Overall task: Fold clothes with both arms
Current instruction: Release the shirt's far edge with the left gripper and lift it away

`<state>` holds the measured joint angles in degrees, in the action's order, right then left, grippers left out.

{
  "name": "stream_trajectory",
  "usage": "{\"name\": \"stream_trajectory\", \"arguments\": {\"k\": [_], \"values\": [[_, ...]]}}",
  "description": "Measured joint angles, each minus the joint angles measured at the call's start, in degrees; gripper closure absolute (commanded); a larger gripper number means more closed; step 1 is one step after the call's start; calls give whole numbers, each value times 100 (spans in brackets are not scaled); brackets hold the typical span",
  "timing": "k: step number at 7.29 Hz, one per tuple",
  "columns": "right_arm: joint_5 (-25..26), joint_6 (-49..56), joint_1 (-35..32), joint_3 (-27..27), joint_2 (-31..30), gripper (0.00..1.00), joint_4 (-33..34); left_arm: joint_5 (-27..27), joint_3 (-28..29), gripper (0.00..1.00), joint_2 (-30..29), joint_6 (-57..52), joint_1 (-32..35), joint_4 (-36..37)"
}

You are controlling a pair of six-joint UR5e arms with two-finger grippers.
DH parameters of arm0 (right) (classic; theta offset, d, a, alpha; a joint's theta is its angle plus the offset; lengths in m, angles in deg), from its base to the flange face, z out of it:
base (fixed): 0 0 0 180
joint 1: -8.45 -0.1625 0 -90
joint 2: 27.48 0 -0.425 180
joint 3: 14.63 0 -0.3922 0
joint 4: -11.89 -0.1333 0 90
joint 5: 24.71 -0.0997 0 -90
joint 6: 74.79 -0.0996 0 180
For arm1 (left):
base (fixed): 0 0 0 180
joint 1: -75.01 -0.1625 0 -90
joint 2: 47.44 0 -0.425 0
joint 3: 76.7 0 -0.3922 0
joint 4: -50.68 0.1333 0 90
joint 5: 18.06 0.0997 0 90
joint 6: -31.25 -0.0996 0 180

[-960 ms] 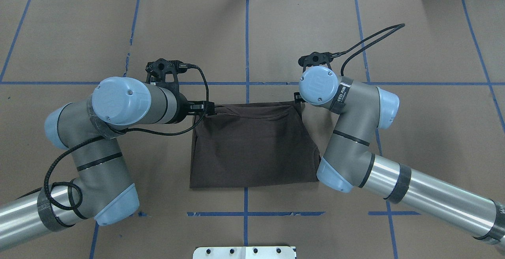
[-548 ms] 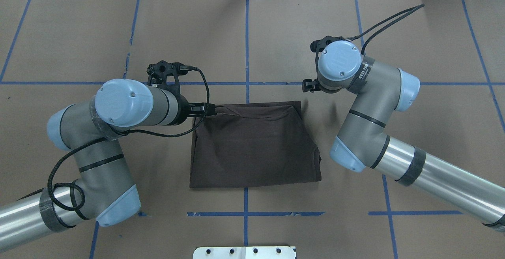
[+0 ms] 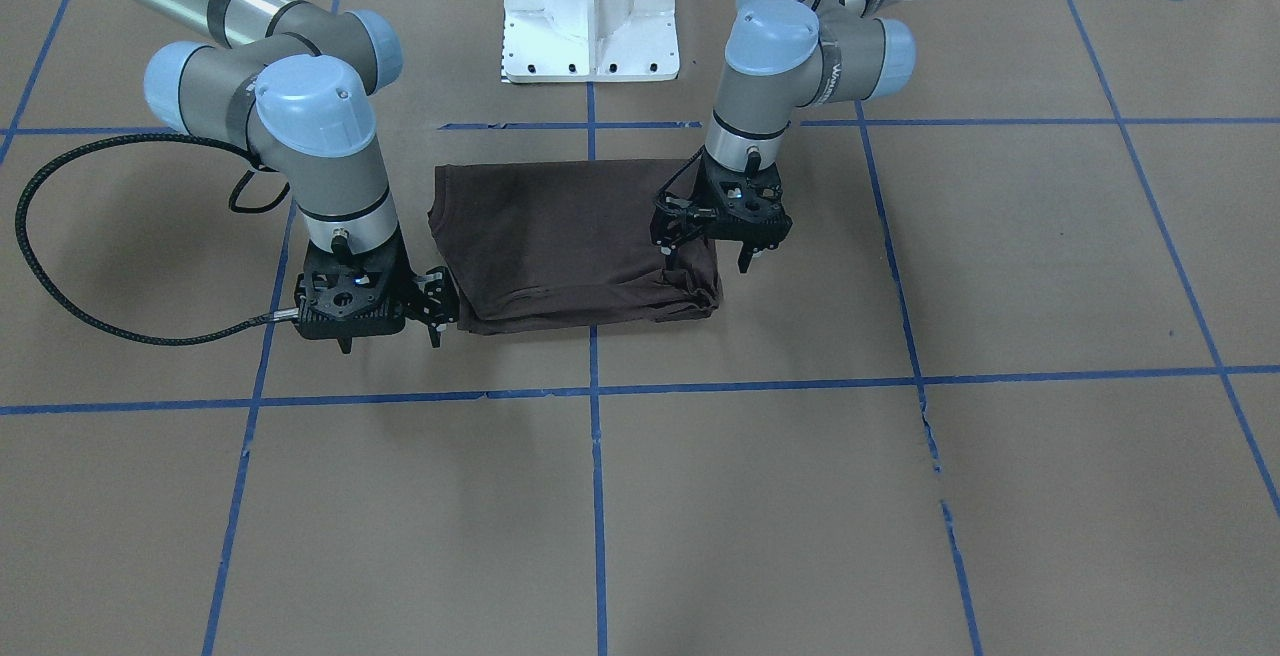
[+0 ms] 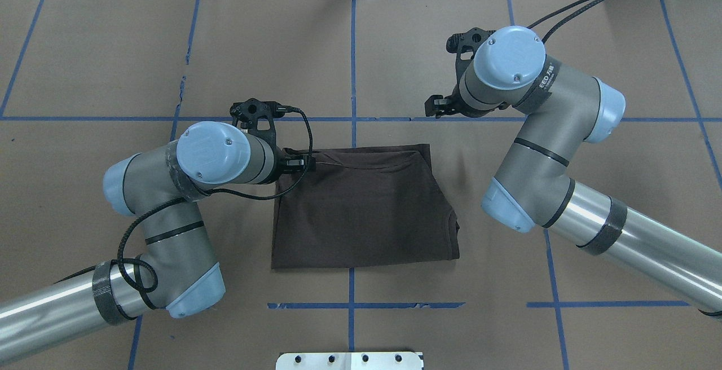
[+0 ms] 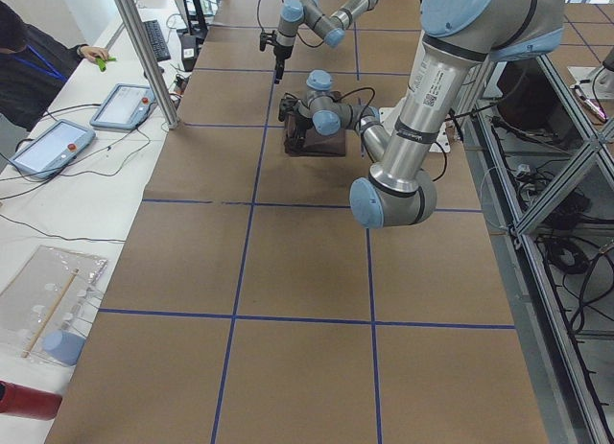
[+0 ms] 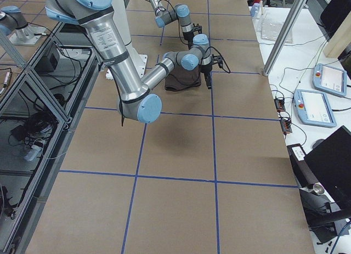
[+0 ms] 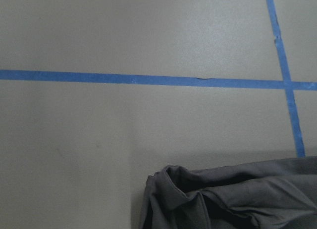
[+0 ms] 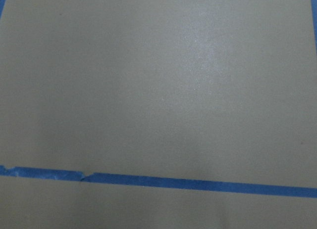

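Right tool (image 4: 440, 106) rose clear, open and empty; left tool (image 3: 708, 258), likewise open, likely needed a straight lift off the T-shirt (image 4: 361, 212).

right gripper (image 4: 435, 106) has let go of the t-shirt (image 4: 361, 212)'s far right corner and pulled away toward the far right. its jaws are apart now, well clear of the cloth. that corner has dropped flat onto the table (image 4: 113, 48). left arm (image 4: 213, 153) swung its wrist in toward the t-shirt, nudging the left gripper (image 4: 303, 162) slightly right at the far left corner.
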<state>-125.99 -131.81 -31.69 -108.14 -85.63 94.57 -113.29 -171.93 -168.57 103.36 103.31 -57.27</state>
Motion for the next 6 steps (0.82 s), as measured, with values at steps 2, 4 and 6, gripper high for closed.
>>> {"name": "stream_trajectory", "arguments": {"k": [2,4,6], "values": [[-5,-2,-3,-8,-2,0,2,-1,56,0,-35,-5,-31,-11],[0,-3,-2,-10,-3,0,3,-10,30,0,-41,-21,-75,-20],[3,-3,4,-9,-6,0,3,-7,29,0,-42,-40,-159,-23]]}}
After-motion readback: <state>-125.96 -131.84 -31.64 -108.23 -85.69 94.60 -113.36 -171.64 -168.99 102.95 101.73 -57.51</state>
